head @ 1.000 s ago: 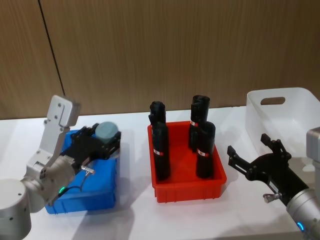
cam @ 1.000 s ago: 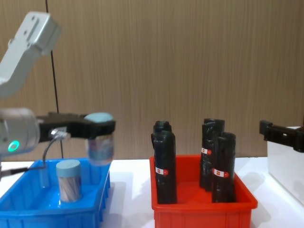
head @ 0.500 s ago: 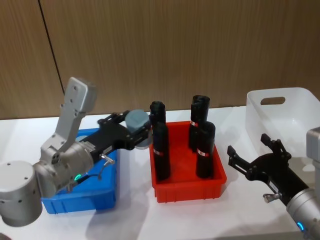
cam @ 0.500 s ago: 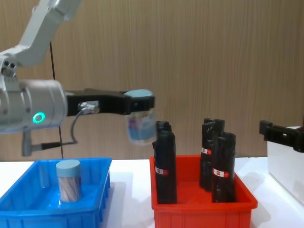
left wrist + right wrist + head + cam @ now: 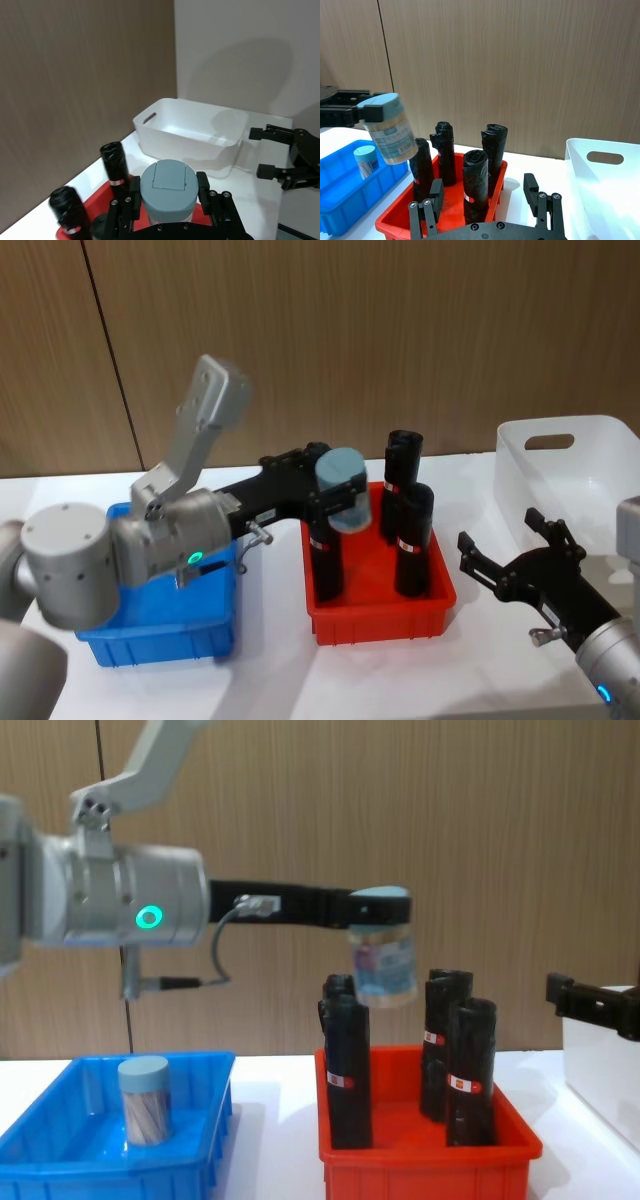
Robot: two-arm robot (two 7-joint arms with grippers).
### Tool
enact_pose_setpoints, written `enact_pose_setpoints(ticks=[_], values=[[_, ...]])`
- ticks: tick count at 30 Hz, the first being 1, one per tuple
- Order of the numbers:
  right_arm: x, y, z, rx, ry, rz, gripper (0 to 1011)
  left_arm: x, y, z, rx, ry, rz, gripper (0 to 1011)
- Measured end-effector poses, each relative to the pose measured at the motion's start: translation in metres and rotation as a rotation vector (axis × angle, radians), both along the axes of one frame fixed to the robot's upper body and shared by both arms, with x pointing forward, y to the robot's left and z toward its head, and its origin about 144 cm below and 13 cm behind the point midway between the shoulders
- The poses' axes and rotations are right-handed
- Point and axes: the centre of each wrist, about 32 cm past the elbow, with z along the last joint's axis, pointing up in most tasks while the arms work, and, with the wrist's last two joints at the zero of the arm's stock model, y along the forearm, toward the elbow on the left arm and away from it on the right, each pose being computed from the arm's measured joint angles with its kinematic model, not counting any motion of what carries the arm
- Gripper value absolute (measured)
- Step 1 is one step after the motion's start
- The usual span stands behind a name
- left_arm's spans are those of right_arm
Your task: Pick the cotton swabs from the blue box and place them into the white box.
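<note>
Above the red bin (image 5: 385, 615), we see one jar of cotton swabs (image 5: 345, 502) held in mid-air, clear of the black rolls (image 5: 410, 540) that stand upright below it, red-and-white labels on their sides. We find the left end effector (image 5: 380, 908) closed on the jar at its pale blue-grey lid, a finger pressed to either side, the arm stretched across from the robot's left. The jar hangs slightly tilted. A second jar (image 5: 146, 1100) stands upright in the blue box (image 5: 60, 1160), at the robot's left on the white surface (image 5: 450, 670), well apart from the first. The red bin sits between the blue box and the white box (image 5: 600, 440), which stands at the robot's right against the wood-panelled wall. Near the white box we see the right end effector (image 5: 497, 530) hovering over the surface with its fingers spread wide and nothing between them.
</note>
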Motion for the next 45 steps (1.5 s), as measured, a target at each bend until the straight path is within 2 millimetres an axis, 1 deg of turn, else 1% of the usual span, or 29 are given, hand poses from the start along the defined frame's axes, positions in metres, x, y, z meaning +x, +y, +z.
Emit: enact_pose_setpoints(ticks=[5,9,18,26,32,37,45], values=[[0.000,0.000,0.000,0.000,0.000,0.000,1002,0.017,-0.009,0.014,0.019,0.027,-0.066,669],[0.000,0.000,0.000,0.000,0.000,0.000,1001,0.026,-0.015,0.022,0.032,0.043,-0.103,669],[0.000,0.000,0.000,0.000,0.000,0.000,1002,0.038,-0.023,0.035,0.050,0.066,-0.152,669],[0.001,0.000,0.002,-0.025,0.004,0.017,1001,0.043,-0.027,0.041,0.058,0.076,-0.173,669],[0.006,0.000,0.009,-0.063,0.013,0.057,1002,0.045,-0.028,0.044,0.061,0.080,-0.183,669],[0.013,0.000,0.015,-0.088,0.030,0.099,1001,0.046,-0.029,0.045,0.062,0.083,-0.188,669],[0.030,0.001,0.027,-0.109,0.063,0.160,1002,0.047,-0.030,0.046,0.064,0.086,-0.193,669]])
